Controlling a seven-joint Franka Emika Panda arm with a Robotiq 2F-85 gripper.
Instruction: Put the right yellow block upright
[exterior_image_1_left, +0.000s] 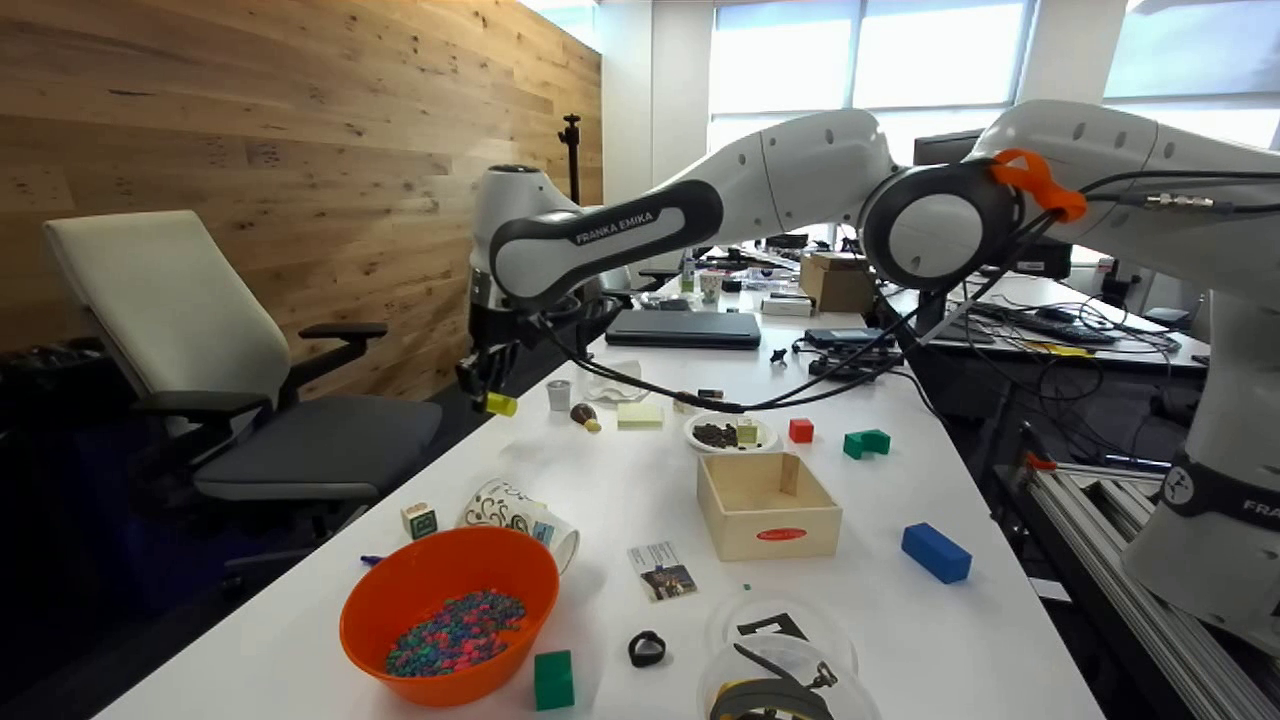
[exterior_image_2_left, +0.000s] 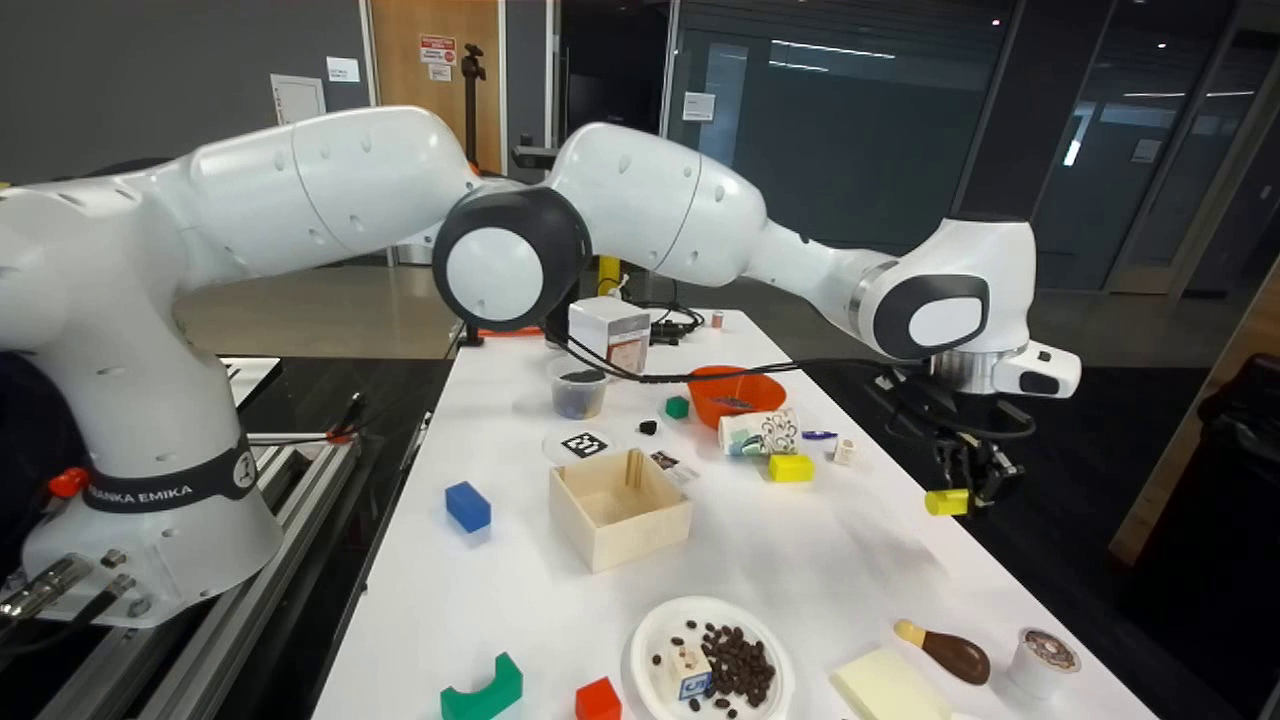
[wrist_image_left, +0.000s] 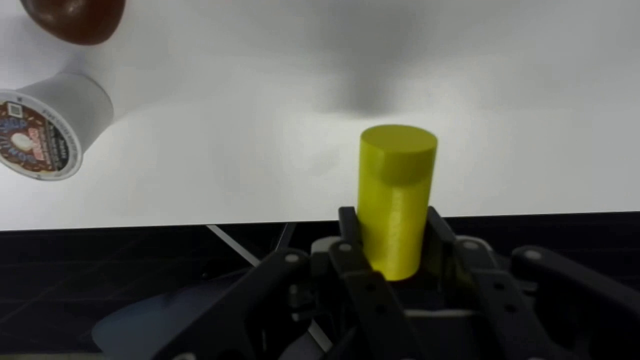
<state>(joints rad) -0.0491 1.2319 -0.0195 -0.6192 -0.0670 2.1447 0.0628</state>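
The right yellow block (exterior_image_2_left: 946, 502) is a small, plain, bright yellow round-sided block. It also shows in an exterior view (exterior_image_1_left: 501, 404) and in the wrist view (wrist_image_left: 396, 200). My gripper (wrist_image_left: 392, 220) is shut on it, with one black finger on each side. The block lies roughly sideways in the fingers, one end sticking out past the tips over the table. It hangs in the air near the table's long edge, with a shadow on the white top below. A second yellow block (exterior_image_2_left: 791, 467) lies on the table beside the patterned cup.
A patterned cup (exterior_image_2_left: 758, 434) lies on its side by the orange bowl (exterior_image_1_left: 450, 615). A wooden box (exterior_image_2_left: 620, 510) stands mid-table, a blue block (exterior_image_2_left: 468, 506) beside it. A coffee pod (wrist_image_left: 55, 127) and a brown toy drumstick (exterior_image_2_left: 945, 650) are near the edge. A chair (exterior_image_1_left: 240, 400) stands beside the table.
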